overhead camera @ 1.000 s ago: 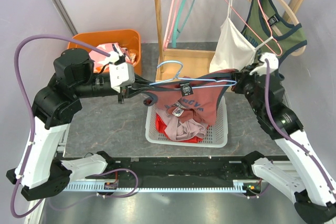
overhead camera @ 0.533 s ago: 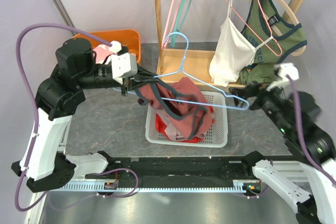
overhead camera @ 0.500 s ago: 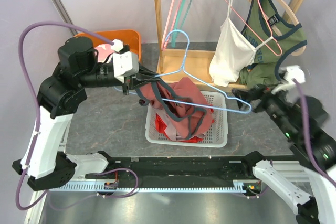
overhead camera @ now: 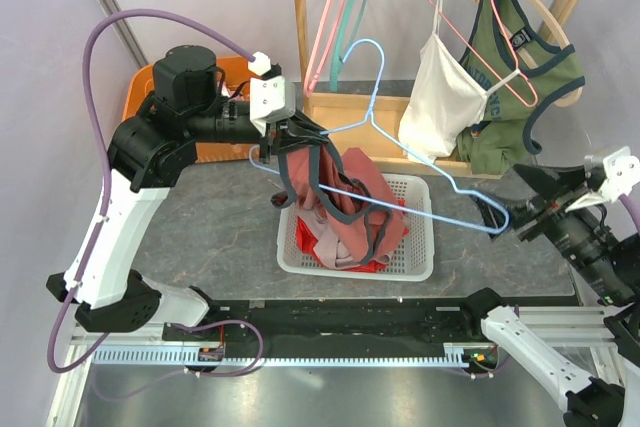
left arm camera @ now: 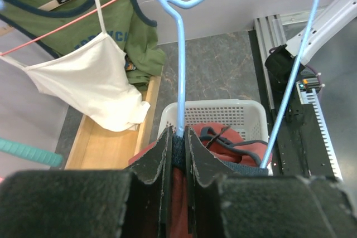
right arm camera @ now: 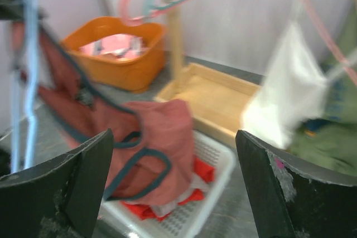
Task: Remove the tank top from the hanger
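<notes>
A red tank top (overhead camera: 350, 197) with dark blue trim hangs bunched from the left end of a light blue wire hanger (overhead camera: 497, 224), just above the white basket. My left gripper (overhead camera: 295, 137) is shut on the top's blue trim, right where the hanger wire (left arm camera: 180, 71) rises from the jaw tips (left arm camera: 178, 135). The hanger is tilted, hook up by the rack, its right end bare and low. My right gripper (overhead camera: 510, 195) stands wide open beside that bare end, nothing between its fingers (right arm camera: 174, 137). The right wrist view is blurred and shows the tank top (right arm camera: 167, 132) ahead.
A white basket (overhead camera: 420, 262) holds other red and pink clothes. An orange tub (right arm camera: 111, 32) sits at the back left. The wooden rack (overhead camera: 300, 27) carries pink and teal hangers (overhead camera: 335, 17), a white camisole (overhead camera: 445, 87) and a green tank top (overhead camera: 520, 37).
My right gripper opened, let go of the hanger's right end and pulled back right. The left gripper kept hold of its end; the hanger tipped hook-up and the top slid toward the left end.
</notes>
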`<act>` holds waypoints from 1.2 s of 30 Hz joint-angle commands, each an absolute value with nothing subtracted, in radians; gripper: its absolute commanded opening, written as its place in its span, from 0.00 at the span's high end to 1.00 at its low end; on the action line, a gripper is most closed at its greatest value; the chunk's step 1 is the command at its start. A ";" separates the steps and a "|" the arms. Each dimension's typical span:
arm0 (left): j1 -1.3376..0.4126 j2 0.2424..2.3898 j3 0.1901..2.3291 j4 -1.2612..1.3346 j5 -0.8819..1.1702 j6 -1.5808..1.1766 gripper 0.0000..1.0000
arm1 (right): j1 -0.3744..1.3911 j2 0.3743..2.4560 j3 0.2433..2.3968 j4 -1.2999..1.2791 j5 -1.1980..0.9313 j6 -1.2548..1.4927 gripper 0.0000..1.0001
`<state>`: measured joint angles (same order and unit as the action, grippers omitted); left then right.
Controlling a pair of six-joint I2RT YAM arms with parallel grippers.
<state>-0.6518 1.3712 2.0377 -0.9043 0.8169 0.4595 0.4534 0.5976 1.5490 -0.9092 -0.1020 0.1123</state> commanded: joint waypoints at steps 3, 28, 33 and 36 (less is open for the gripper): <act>-0.675 1.322 2.068 -0.890 0.825 0.523 0.98 | 0.451 0.644 1.553 -0.950 0.534 0.117 0.02; -0.696 1.213 1.996 -1.041 0.768 0.811 0.98 | 0.457 0.663 1.522 -0.620 -0.480 0.158 0.02; -0.696 1.224 2.006 -1.109 0.840 0.853 0.98 | 0.457 0.695 1.493 -0.604 -0.768 0.160 0.03; -0.696 1.232 2.017 -1.121 0.865 0.853 0.98 | 0.456 0.706 1.462 -0.598 -0.874 0.149 0.07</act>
